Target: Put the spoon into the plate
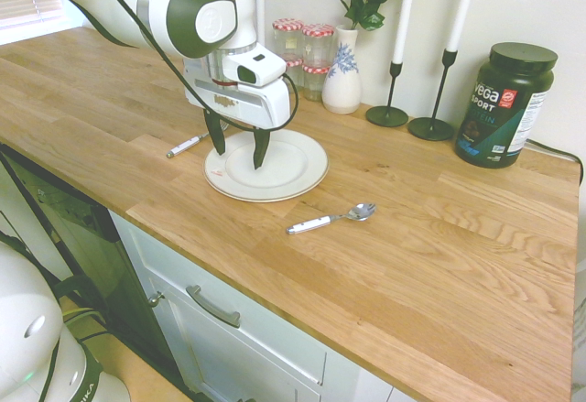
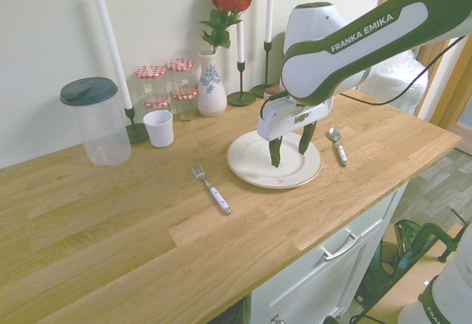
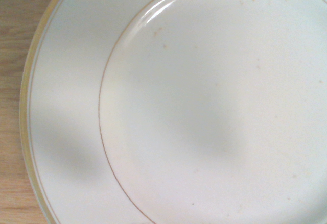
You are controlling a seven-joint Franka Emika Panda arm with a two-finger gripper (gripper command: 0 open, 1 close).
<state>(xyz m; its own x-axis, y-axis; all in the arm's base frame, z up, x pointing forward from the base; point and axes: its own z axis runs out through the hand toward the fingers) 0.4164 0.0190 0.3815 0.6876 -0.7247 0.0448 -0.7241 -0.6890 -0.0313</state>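
Both fingers apart, empty, above plate

Only readable stuff here: the dark tub at the back of the bench says "vega SPORT" with part of a word ending in "EIN" under it, the arm has "FRANKA EMIKA" along its side, everything else is too blurry.
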